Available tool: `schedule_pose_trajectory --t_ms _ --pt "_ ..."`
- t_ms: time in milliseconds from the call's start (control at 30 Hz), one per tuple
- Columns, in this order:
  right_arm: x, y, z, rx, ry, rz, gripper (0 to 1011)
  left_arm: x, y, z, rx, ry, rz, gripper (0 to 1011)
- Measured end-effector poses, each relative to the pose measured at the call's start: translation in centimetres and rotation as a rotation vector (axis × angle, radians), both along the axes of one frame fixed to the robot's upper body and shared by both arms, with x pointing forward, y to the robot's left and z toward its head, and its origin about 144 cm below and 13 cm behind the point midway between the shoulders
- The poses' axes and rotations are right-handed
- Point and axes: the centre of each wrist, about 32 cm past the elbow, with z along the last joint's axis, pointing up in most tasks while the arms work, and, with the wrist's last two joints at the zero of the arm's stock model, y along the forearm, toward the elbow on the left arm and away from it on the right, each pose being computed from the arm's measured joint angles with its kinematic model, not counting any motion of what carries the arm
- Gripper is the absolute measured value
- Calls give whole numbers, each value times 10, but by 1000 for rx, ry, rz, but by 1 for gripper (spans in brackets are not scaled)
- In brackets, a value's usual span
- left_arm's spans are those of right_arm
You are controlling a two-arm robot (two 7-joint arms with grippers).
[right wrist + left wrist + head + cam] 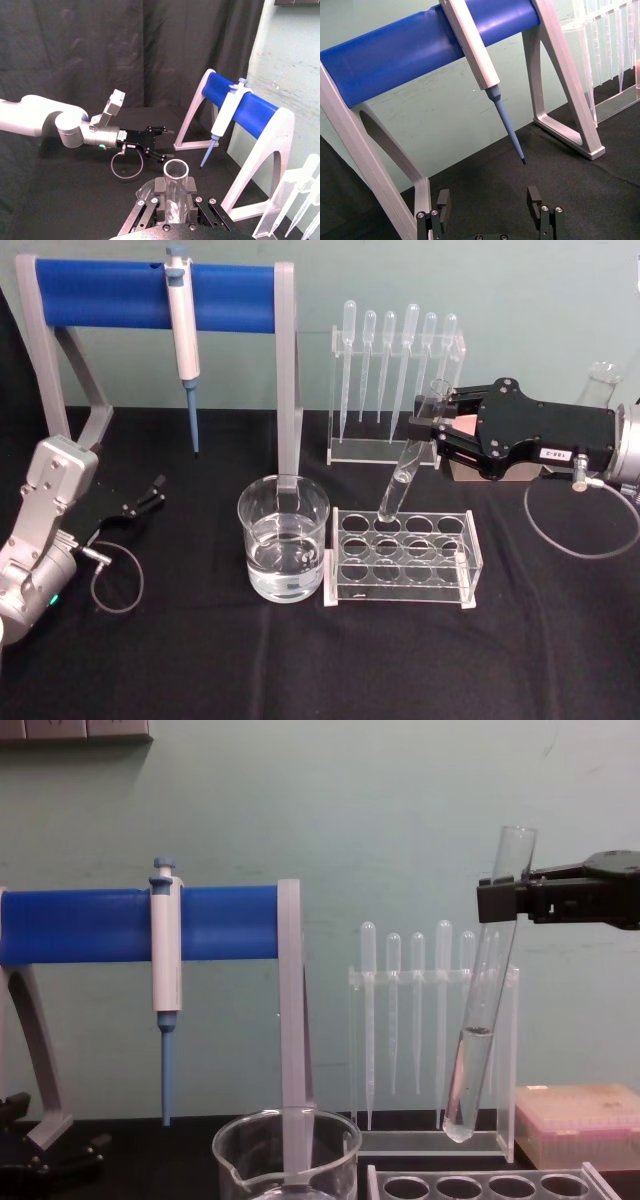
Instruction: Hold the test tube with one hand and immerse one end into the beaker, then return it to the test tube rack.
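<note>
My right gripper (432, 432) is clamped on the test tube (405, 470) just under its flared rim, so nearly the whole length hangs free below the grip. The tube is tilted, rim toward 1 o'clock and round bottom toward 7 o'clock. That bottom hovers above the 11 o'clock corner of the clear test tube rack (400, 590), and from the chest view it hangs clear of the rack top. A little liquid sits in its lower part. The beaker (283, 540), part filled with clear liquid, stands just beside the rack at its 9 o'clock. I judge the tube to be light and stiff but thin-walled and slick. A hard squeeze could crack it and a slack one could let it slide, though the flare should catch it. The high grip suits the task, since it leaves the lower end free to dip into the beaker or drop into a hole. The tilt would need straightening first, or the glass may knock a rim. The table (300, 670) is covered in matte black cloth, flat and uncluttered in front. Behind the beaker at 11 o'clock a blue-barred stand (100, 295) carries a pipettor (182, 340). Plastic pipettes (395, 350) hang at 12 o'clock, and a pink tip box (575, 1120) sits beneath my wrist at 3 o'clock. A pale green wall (400, 820) closes the back. My left gripper (145, 498) is parked far out at 9 o'clock, fingers (442, 202) spread wide and holding nothing.
</note>
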Motion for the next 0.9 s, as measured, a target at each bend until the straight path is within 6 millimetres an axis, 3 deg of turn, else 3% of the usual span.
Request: schedule_pose_trajectory --t_ms 900 --pt "0 0 0 0 0 0 241 0 0 0 0 0 0 1000"
